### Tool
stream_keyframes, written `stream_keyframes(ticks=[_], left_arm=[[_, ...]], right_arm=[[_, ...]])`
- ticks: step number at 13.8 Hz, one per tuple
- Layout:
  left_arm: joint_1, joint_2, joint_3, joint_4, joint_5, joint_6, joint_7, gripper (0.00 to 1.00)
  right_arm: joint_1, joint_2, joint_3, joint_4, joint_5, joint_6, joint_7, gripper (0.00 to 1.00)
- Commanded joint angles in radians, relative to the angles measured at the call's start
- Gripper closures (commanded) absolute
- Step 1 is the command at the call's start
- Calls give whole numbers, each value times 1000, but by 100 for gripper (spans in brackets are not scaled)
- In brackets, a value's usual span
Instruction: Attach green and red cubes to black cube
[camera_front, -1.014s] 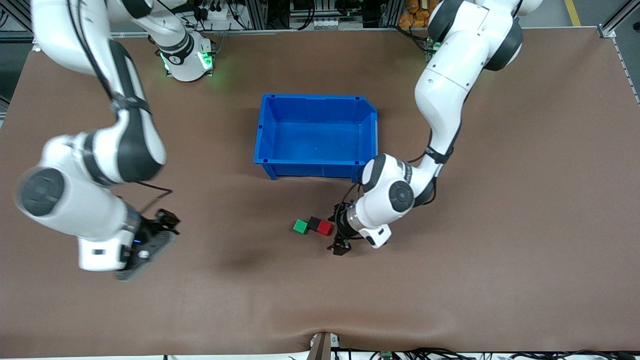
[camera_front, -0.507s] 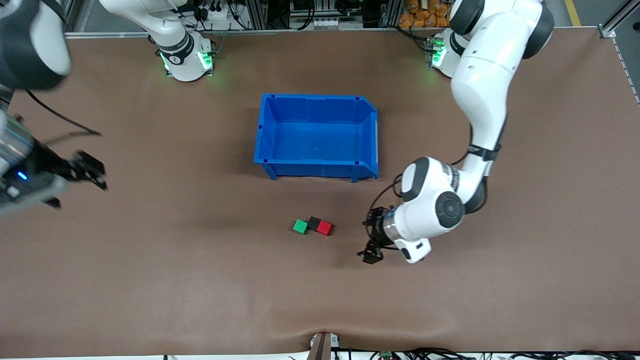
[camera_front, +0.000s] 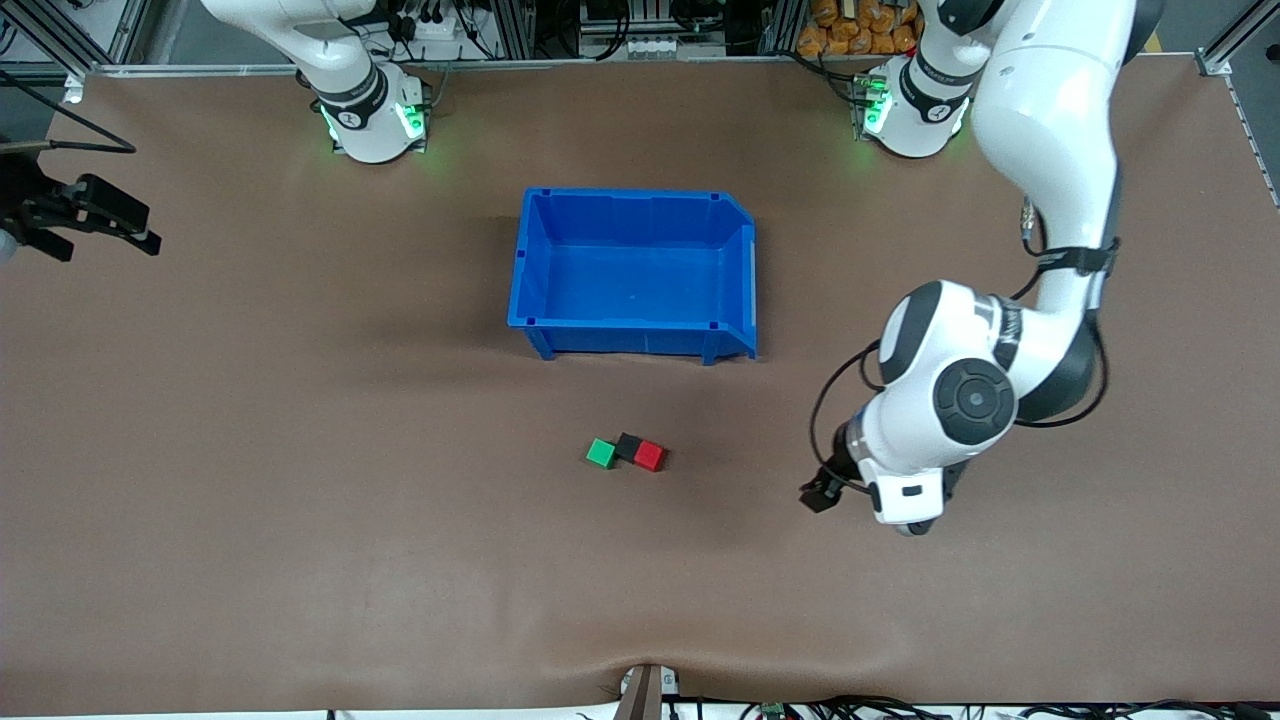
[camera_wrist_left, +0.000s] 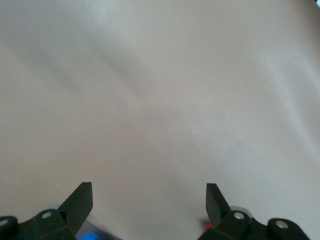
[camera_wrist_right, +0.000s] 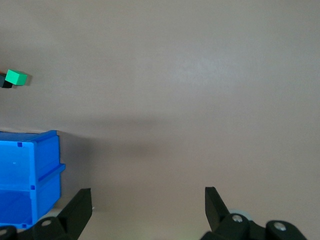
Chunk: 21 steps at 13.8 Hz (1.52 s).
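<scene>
The green cube (camera_front: 600, 454), black cube (camera_front: 627, 446) and red cube (camera_front: 649, 457) sit touching in a row on the brown bench (camera_front: 300, 500), black in the middle, nearer the front camera than the blue bin (camera_front: 530, 265). The left pincer (camera_front: 822, 492) hangs wide and empty over bare bench toward the left arm's end; the right pincer (camera_front: 95, 215), also wide and empty, hangs over the right arm's end.

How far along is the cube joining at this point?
Joining looks done: the green cube, black cube and red cube sit pressed in a row, nearer the front camera than the blue bin. Nothing is in hand: the left gripper and right gripper are open and away. Apparently nothing remains.
</scene>
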Motion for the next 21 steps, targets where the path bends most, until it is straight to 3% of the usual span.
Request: stream_keyframes(ticks=[1,9,13,17,21], left_arm=[[67,-69,-3,-32,73,-68,258,0],[242,-189,-13,-34,60,-70,804,0],[273,-246,-20,-37,63,-158,917,0],[267,-388,-23,-57,34,-310,1046,0],[273,-572,-22,-161,-2,-427,1064,0]], right_arm=[[-25,-6,28,19,-4,-39,47,0],[-37,-2,19,24,10,-54,50,0],[-66,-2,19,32,13,-53,50,0],[-66,-2,19,35,12,-59,50,0],[-71,-2,15,47,6,-62,44,0]])
